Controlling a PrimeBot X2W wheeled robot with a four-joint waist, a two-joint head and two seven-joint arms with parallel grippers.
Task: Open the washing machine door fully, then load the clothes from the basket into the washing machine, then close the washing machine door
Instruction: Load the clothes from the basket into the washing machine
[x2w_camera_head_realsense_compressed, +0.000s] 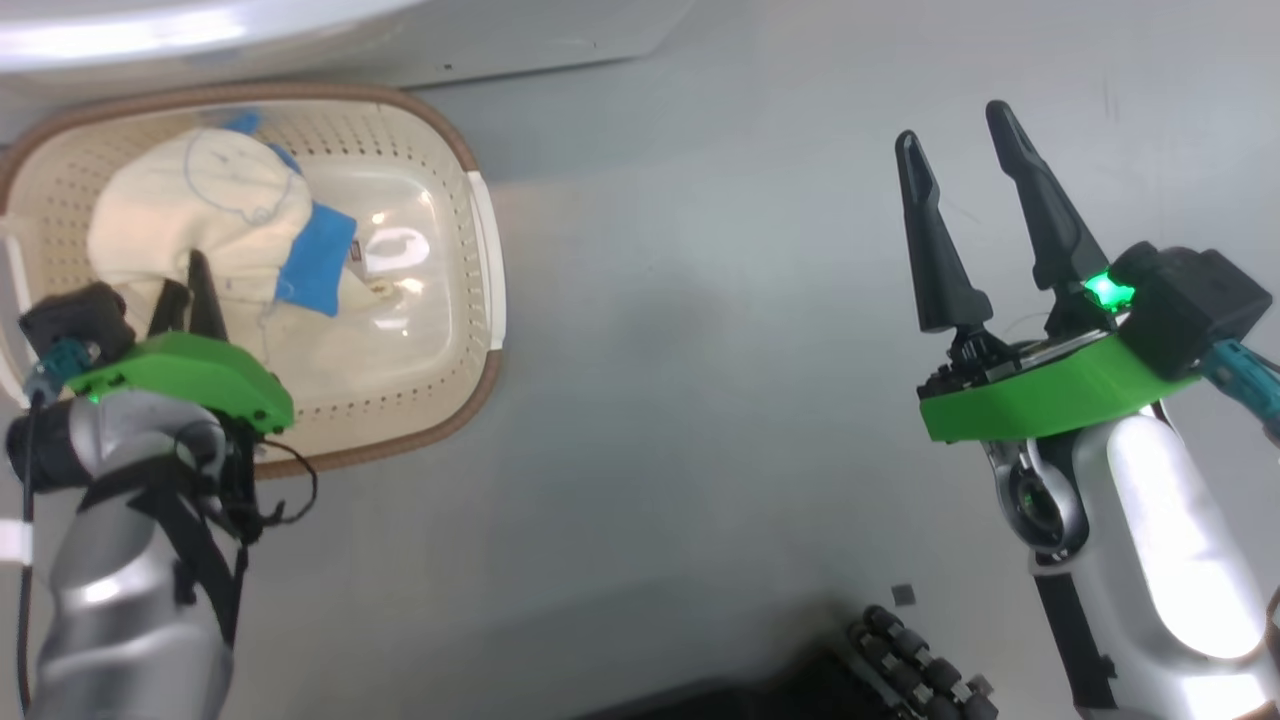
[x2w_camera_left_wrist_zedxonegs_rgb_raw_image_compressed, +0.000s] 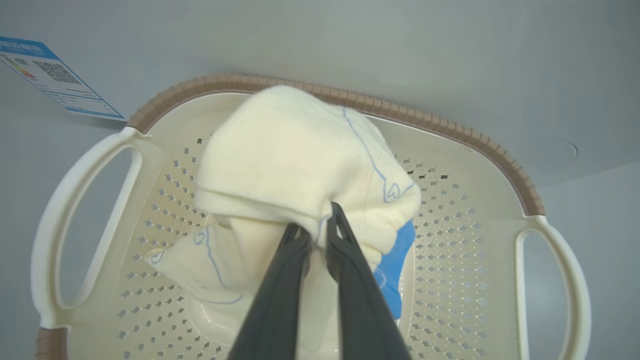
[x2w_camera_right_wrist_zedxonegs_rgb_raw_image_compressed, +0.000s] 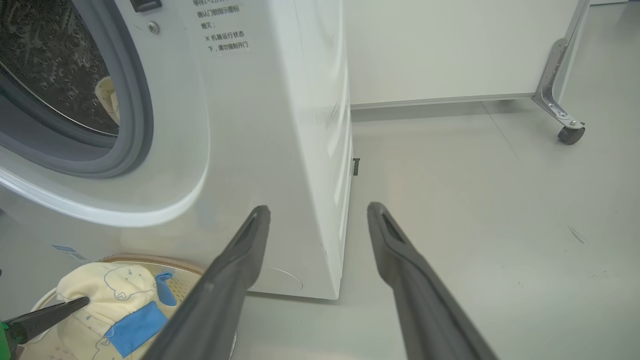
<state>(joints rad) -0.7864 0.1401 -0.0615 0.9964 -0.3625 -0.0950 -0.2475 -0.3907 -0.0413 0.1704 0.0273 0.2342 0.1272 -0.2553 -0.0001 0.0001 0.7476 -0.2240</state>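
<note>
Two claws show in the head view. At the left, the left claw (x2w_camera_head_realsense_compressed: 190, 290) is pinching the cream clothes (x2w_camera_head_realsense_compressed: 200, 210) inside the basket (x2w_camera_head_realsense_compressed: 488, 260). That basket sits on the floor (x2w_camera_head_realsense_compressed: 700, 300) at the upper left, just below the white washing machine (x2w_camera_head_realsense_compressed: 300, 50). At the right, the right claw (x2w_camera_head_realsense_compressed: 955, 130) is spread wide above the grey floor.

pale grey floor (x2w_camera_right_wrist_zedxonegs_rgb_raw_image_compressed: 500, 225), white wheeled panel (x2w_camera_right_wrist_zedxonegs_rgb_raw_image_compressed: 450, 50)
</note>
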